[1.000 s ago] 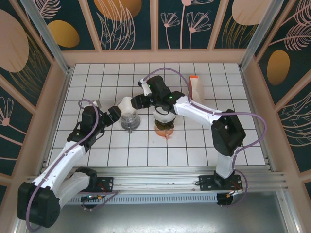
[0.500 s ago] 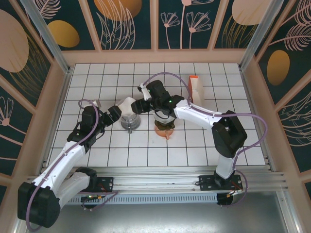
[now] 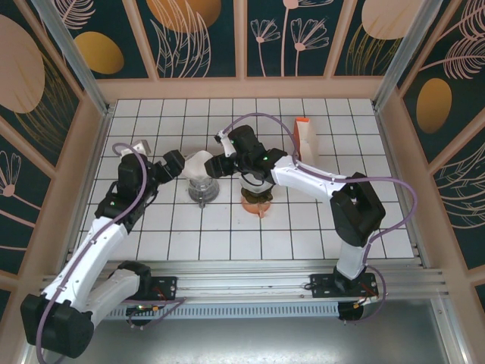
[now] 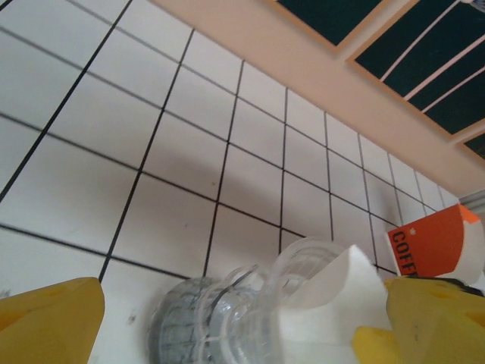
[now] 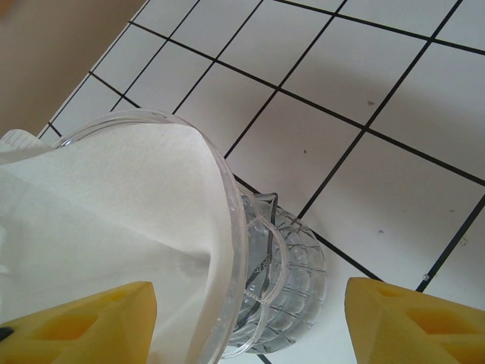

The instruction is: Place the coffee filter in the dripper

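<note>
On tiles [image 5: 341,68] | ribbed clear dripper [image 5: 288,273] | white paper filter [image 5: 114,205] inside | left hand [image 4: 239,326], right hand [image 5: 246,322] apart

Seen from above, with twelve o'clock pointing away from the arm bases, the dripper [image 3: 201,188] stands on the table [image 3: 318,220] at nine o'clock from its middle. The coffee filter [image 3: 198,162] sits in it, leaning out toward twelve. The left gripper [image 3: 180,162] is at the dripper's ten o'clock, the right gripper [image 3: 215,164] at its one o'clock. A second vessel [image 3: 256,200] stands near at three o'clock, and a packet [image 3: 305,139] well apart at two o'clock.
</note>
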You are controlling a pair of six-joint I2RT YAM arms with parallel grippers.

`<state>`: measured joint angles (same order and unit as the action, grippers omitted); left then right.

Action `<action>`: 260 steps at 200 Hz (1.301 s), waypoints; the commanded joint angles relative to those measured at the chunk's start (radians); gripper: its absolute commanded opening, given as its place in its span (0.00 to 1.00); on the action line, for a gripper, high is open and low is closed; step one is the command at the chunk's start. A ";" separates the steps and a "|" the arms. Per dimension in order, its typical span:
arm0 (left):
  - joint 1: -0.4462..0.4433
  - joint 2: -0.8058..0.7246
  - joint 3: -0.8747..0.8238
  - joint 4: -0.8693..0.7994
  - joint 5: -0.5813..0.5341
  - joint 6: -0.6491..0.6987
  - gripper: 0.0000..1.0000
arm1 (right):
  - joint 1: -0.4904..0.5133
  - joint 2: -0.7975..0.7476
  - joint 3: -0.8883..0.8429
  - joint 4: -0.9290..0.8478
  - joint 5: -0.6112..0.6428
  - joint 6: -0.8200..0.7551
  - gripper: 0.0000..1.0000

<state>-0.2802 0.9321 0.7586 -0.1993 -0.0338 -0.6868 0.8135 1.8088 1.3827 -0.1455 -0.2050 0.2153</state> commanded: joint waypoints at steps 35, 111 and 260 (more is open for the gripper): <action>0.006 0.110 0.089 -0.065 0.163 0.176 0.95 | 0.007 -0.002 0.031 -0.043 0.024 -0.025 0.67; 0.007 0.143 0.087 -0.127 0.147 0.239 0.94 | 0.007 0.009 0.057 -0.055 0.027 -0.027 0.67; 0.007 0.189 0.089 -0.083 -0.003 0.136 0.89 | 0.009 0.007 0.052 -0.059 0.032 -0.027 0.68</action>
<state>-0.2802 1.1175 0.8474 -0.2916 0.0071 -0.5232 0.8135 1.8103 1.4181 -0.1905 -0.1982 0.2070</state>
